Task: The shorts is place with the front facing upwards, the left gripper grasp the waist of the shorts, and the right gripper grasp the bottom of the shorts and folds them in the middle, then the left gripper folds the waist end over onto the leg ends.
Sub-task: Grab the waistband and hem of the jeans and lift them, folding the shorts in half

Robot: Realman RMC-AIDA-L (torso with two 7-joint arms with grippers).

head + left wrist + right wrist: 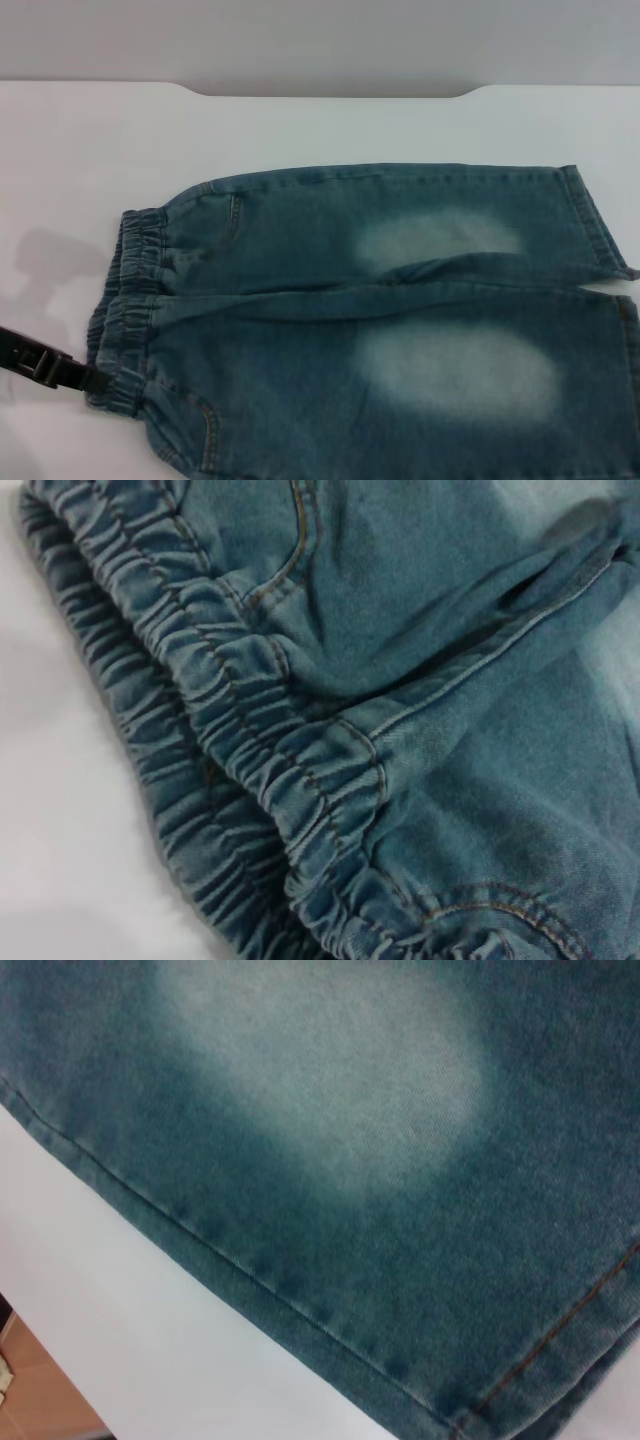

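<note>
The blue denim shorts (400, 300) lie flat on the white table with the front up, showing two pale faded thigh patches. The gathered elastic waist of the shorts (130, 300) is at the left, and the hemmed leg ends (600, 230) are at the right. My left gripper (92, 378) reaches in low from the left edge and its tip meets the near end of the waistband. The left wrist view is filled by the puckered waistband (250, 780) and a pocket seam. The right wrist view shows a faded patch, the near side seam and the bottom of the shorts (570, 1330). My right gripper is out of view.
The white table (300, 130) has bare surface left of and behind the shorts, and its far edge has a shallow notch (330, 92). In the right wrist view, the table edge and a strip of brown floor (40, 1390) show beside the shorts.
</note>
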